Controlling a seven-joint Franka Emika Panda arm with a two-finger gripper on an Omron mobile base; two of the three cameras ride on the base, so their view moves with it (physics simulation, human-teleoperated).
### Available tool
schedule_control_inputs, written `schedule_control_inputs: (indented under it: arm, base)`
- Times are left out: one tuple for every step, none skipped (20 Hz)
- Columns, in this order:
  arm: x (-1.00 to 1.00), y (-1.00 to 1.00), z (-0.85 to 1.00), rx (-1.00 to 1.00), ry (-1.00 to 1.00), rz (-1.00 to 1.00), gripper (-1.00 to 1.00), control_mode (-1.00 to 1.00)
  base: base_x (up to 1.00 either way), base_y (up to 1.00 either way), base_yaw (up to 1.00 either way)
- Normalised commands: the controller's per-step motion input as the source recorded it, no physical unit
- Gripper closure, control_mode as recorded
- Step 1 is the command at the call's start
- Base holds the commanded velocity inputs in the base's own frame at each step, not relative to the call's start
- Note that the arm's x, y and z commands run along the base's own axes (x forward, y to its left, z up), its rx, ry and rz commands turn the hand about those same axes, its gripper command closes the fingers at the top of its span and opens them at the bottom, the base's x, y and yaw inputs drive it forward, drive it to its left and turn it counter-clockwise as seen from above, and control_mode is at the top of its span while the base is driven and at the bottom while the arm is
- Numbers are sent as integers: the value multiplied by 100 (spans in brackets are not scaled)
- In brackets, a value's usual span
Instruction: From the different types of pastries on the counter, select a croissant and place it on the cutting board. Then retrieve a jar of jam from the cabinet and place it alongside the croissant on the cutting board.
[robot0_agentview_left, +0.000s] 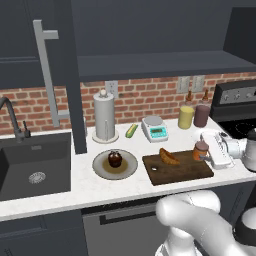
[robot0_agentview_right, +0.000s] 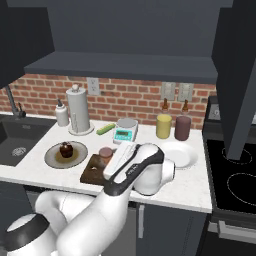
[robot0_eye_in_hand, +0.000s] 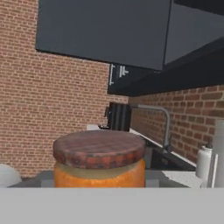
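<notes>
Dark wooden cutting board (robot0_agentview_left: 181, 171) carries the croissant (robot0_agentview_left: 169, 157) to the left of our claw (robot0_agentview_left: 206, 151), well apart from it. The jam jar (robot0_agentview_left: 200, 149) is upright in the air above the board, held by the claw. Beyond the claw stand a yellow canister (robot0_agentview_left: 186, 117) and a maroon canister (robot0_agentview_left: 202, 115).

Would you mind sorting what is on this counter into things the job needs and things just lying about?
Job:
croissant
cutting board
jam jar
gripper

Lying about:
plate with a chocolate pastry
paper towel holder
kitchen scale
yellow canister
white plate
</notes>
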Motion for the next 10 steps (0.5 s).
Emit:
schedule_control_inputs:
  arm:
    - [35, -34, -39, 1, 0, 29, 100, -100]
    - [36, -37, -41, 1, -1, 29, 100, -100]
    - [35, -36, -41, 0, -3, 29, 100, -100]
    - [35, -39, -41, 0, -6, 28, 100, -100]
    - [36, -39, -41, 0, -9, 27, 100, -100]
    - [37, -38, -41, 0, -11, 27, 100, -100]
    - [39, -35, -44, 0, -14, 26, 100, -100]
    - [37, -34, -44, 0, -19, 24, 100, -100]
    - [30, -36, -41, 0, -24, 21, 100, -100]
    - [32, -34, -44, 0, -28, 19, 100, -100]
  base:
    - [0, 0, 0]
    - [0, 0, 0]
    - [0, 0, 0]
    - [0, 0, 0]
    - [0, 0, 0]
    - [0, 0, 0]
    - [0, 0, 0]
    - [0, 0, 0]
    - [0, 0, 0]
    - [0, 0, 0]
